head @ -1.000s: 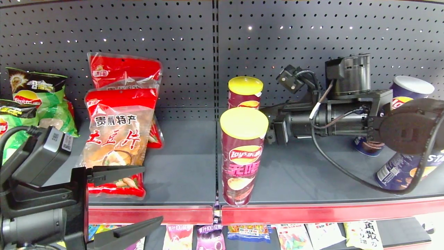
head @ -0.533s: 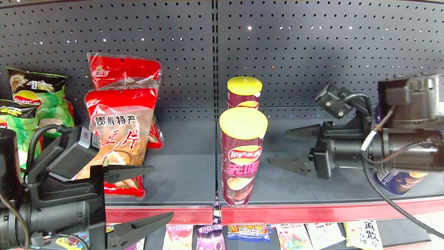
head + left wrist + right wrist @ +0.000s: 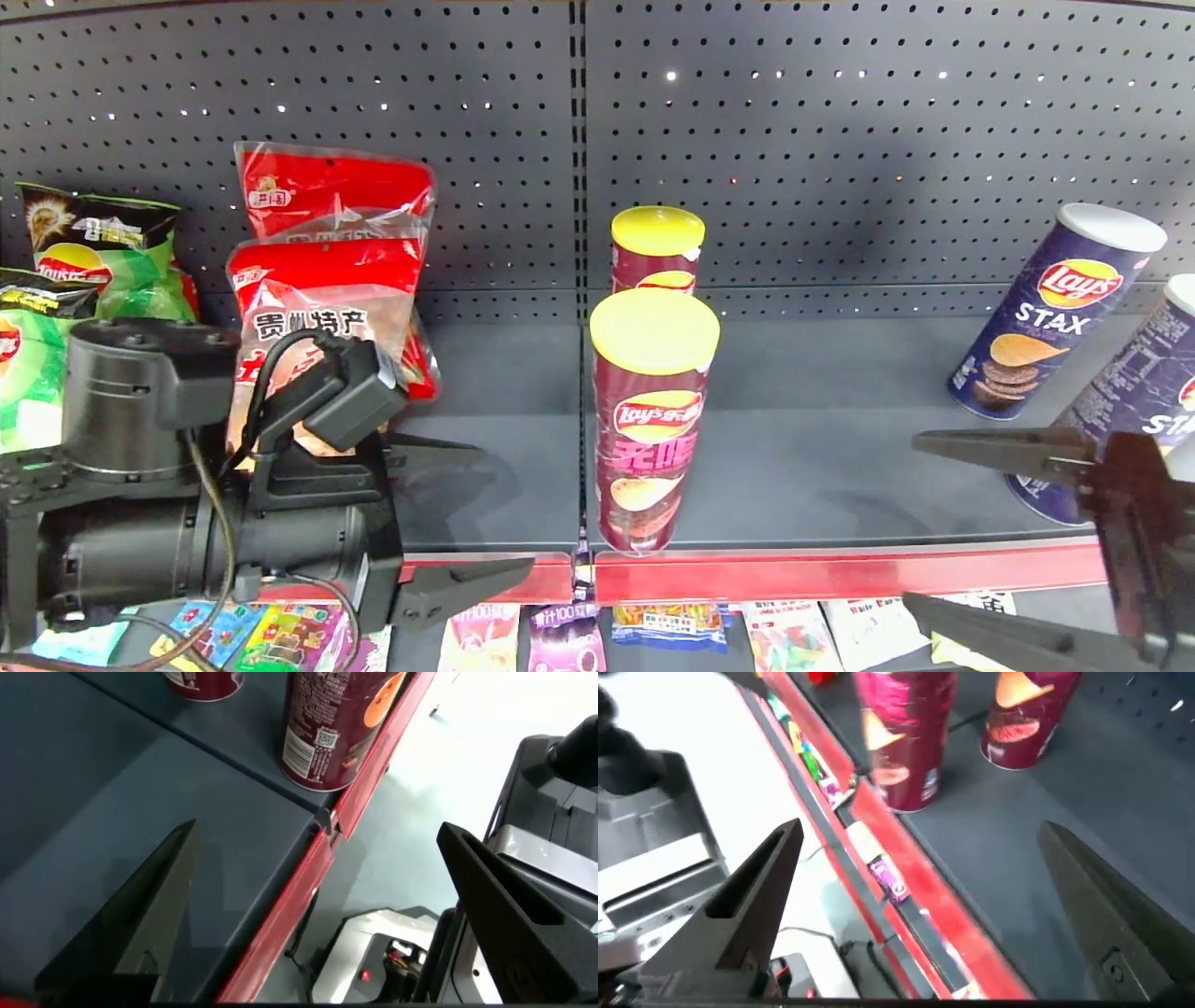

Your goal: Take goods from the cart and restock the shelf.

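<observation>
- Left gripper [image 3: 506, 510] is hovering at the front edge of the shelf [image 3: 822, 467], left of the front maroon chip can [image 3: 653, 420]. Its jaws are standing wide apart and gripping nothing.
- Right gripper [image 3: 910, 521] is hanging at the front edge on the right side, well apart from that can. Its jaws are likewise spread wide and empty.
- Front maroon chip can is standing upright at the red shelf lip [image 3: 840, 569], yellow lid on. Rear maroon chip can [image 3: 658, 247] is standing upright directly behind it, near the pegboard [image 3: 794, 140].
- Rear blue chip can [image 3: 1055, 308] is leaning, tilted, at the right end of the shelf. Front blue chip can [image 3: 1134, 392] is tilting the same way, partly behind the right gripper's upper finger.
- Two red snack bags [image 3: 327, 280] are standing one behind the other, left of centre. Green chip bags [image 3: 103, 252] are sitting at the far left.
- Small packets [image 3: 667, 625] are lying on the lower shelf below the red lip.
</observation>
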